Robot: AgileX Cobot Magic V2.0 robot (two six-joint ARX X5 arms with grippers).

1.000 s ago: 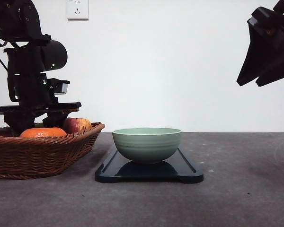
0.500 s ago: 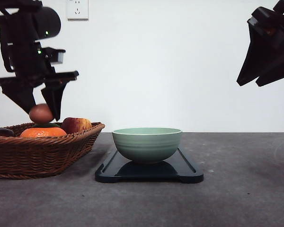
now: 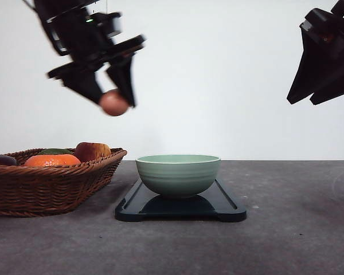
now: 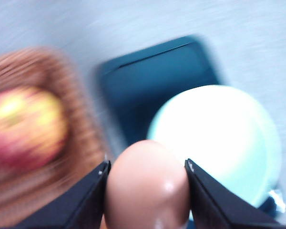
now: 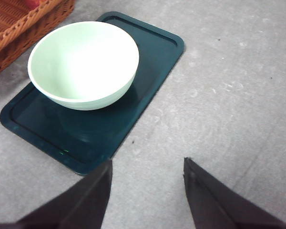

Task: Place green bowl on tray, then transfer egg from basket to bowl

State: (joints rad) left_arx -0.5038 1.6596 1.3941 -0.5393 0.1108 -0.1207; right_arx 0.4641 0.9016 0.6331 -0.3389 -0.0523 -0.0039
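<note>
Your pale sage-green glazed bowl [image 3: 178, 175] with faint horizontal ridges and a lighter rim sits upright on the flat black rectangular tray [image 3: 180, 207] with rounded corners, near the tray's middle in the front view; from the right wrist camera its inside looks pale and bare. The smooth brown egg [image 3: 114, 103] is clamped between the dark fingers of your left gripper [image 3: 112, 98], high in the air, between the wide brown woven wicker basket [image 3: 49, 182] and the bowl, and well above both. In the left wrist view the egg [image 4: 147, 186] is pressed on both sides by the fingers [image 4: 87, 202], with the bowl [image 4: 220, 144] and tray [image 4: 155, 86] below it, all blurred. A red-yellow apple [image 3: 92, 151] and an orange fruit [image 3: 52, 160] lie in the basket. Half a second ago the egg hung just over the basket's fruit; now your left arm has carried it up and to the right, toward the bowl. Your right gripper [image 3: 311, 98] hangs high at the right with its fingers apart, unchanged, and bowl, tray and basket have not shifted.
</note>
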